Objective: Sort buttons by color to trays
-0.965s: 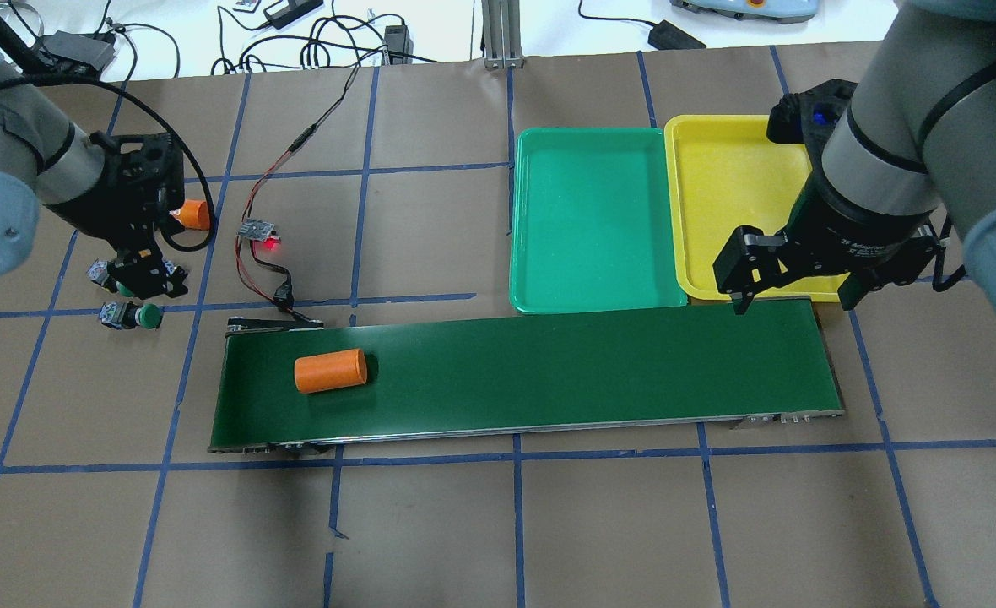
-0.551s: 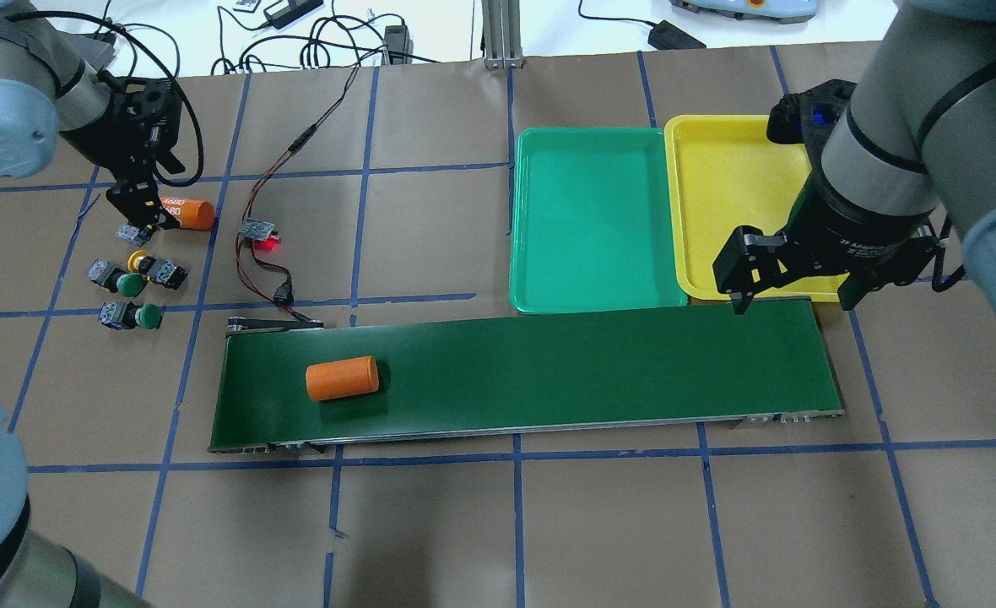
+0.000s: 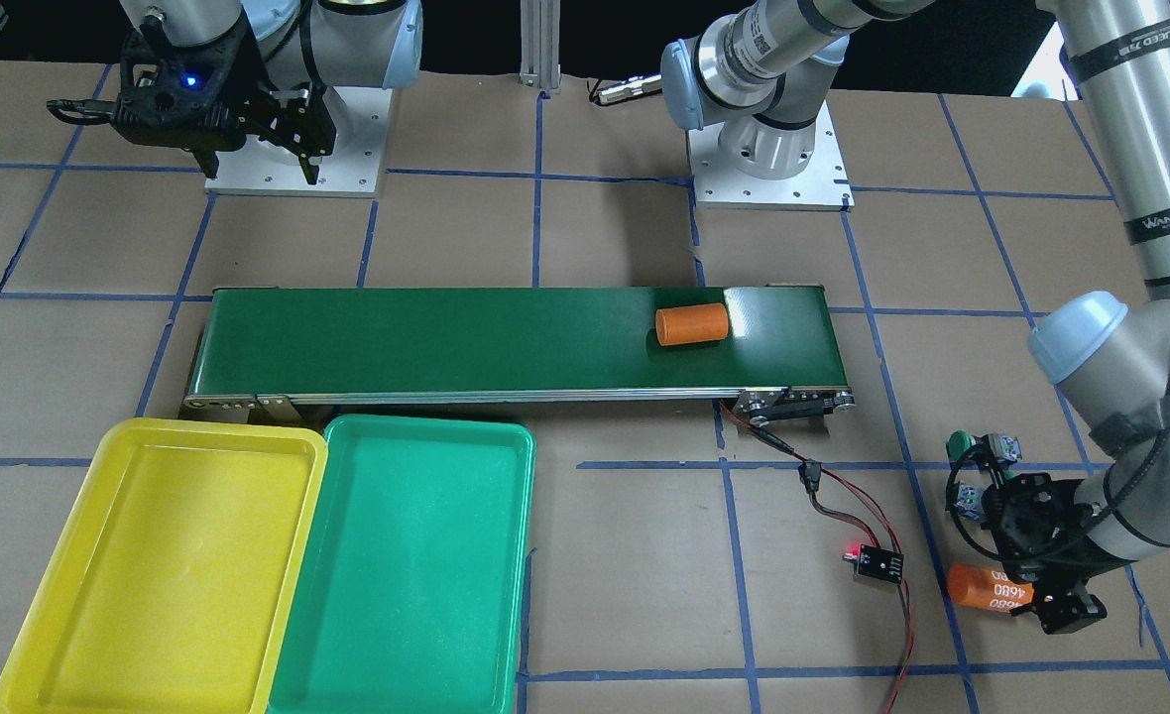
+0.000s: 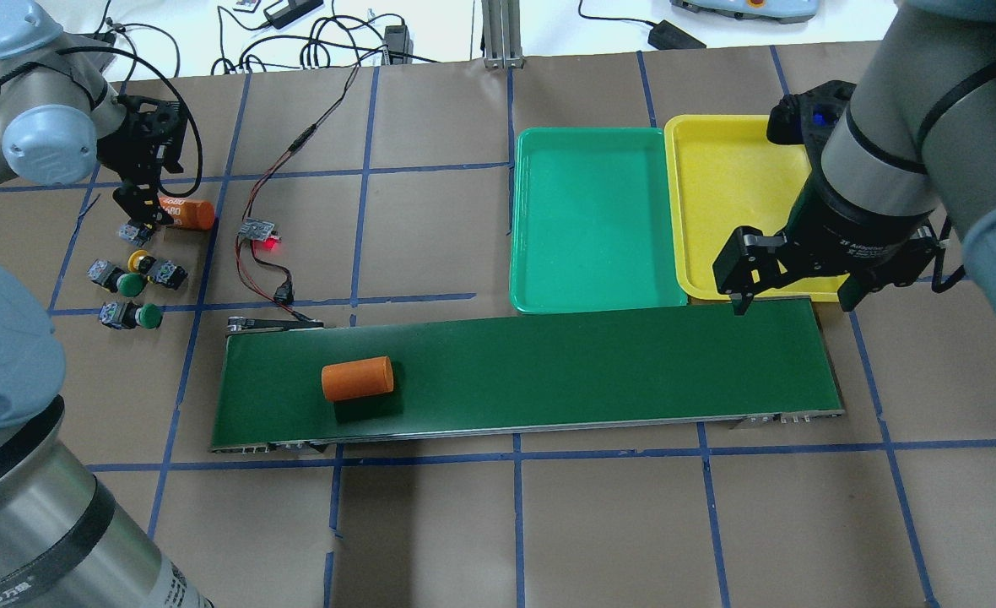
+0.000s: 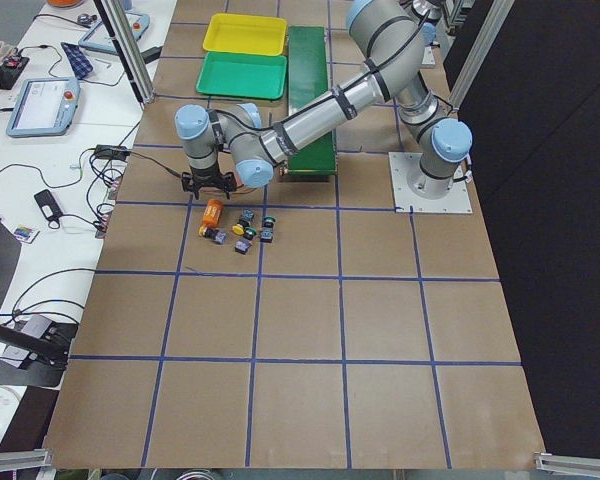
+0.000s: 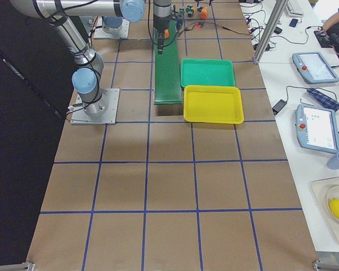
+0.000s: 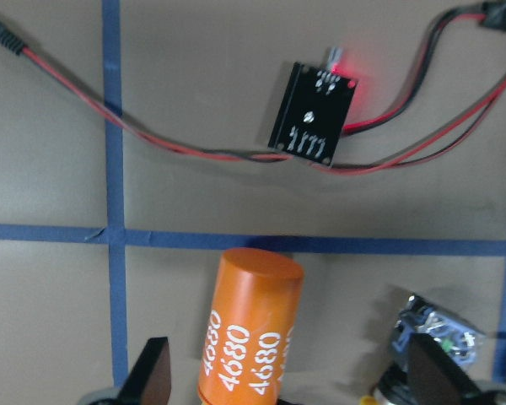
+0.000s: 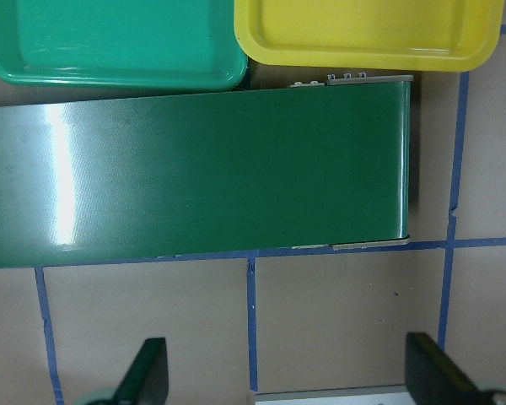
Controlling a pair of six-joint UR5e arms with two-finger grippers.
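**Overhead exterior: nothing sorted yet**

The green tray (image 4: 595,219) and the yellow tray (image 4: 726,203) lie side by side against the belt (image 4: 549,371), at its end by the right arm. Both hold nothing. All four buttons (image 4: 131,285) sit on the bench (image 4: 549,523) off the belt's opposite end. Two green and one yellow are close together. The fourth (image 7: 434,333), its cap hard to make out, is a little farther from the belt, just beside the 4680 cylinder (image 7: 249,337).

The left pincer (image 7: 293,371) hangs there with fingers apart. The cylinder lies below them, and it grips nothing. The right pincer (image 4: 793,302) hangs spread and empty above the belt's tray end. A plain cylinder (image 4: 357,378) lies on the belt.

By my reading the whole job remains: four picks and four deliveries.
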